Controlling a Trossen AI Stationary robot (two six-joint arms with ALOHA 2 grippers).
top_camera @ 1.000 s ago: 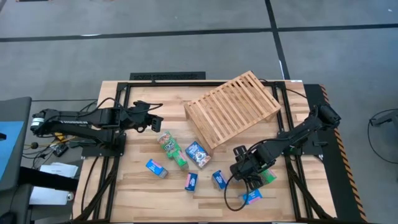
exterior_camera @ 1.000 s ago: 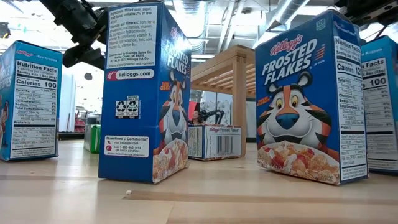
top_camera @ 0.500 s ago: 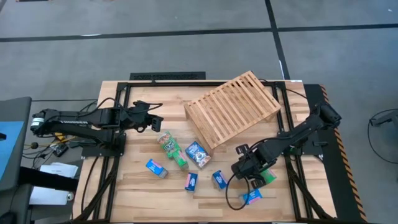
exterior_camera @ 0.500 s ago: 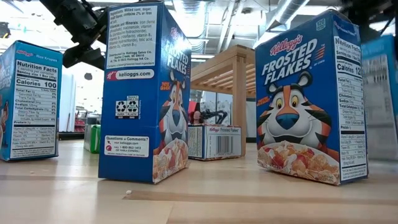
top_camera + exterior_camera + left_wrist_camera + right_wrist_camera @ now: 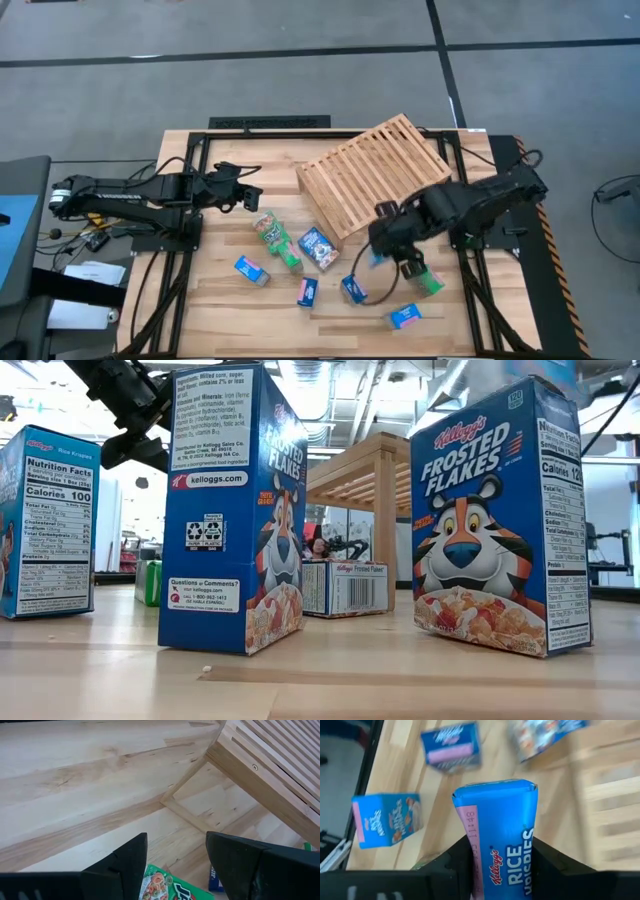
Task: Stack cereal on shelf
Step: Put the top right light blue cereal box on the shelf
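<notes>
Gripping a Rice Krispies box [image 5: 496, 845] end-on between clamped fingers, the right gripper [image 5: 385, 245] sits centre-right, just below the slatted shelf [image 5: 375, 172]; left gripper [image 5: 176, 865], fingers apart, waits farther off.

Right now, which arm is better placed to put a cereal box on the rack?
Right. The right gripper already holds a Rice Krispies box beside the slatted rack; the left gripper is open and empty.
</notes>
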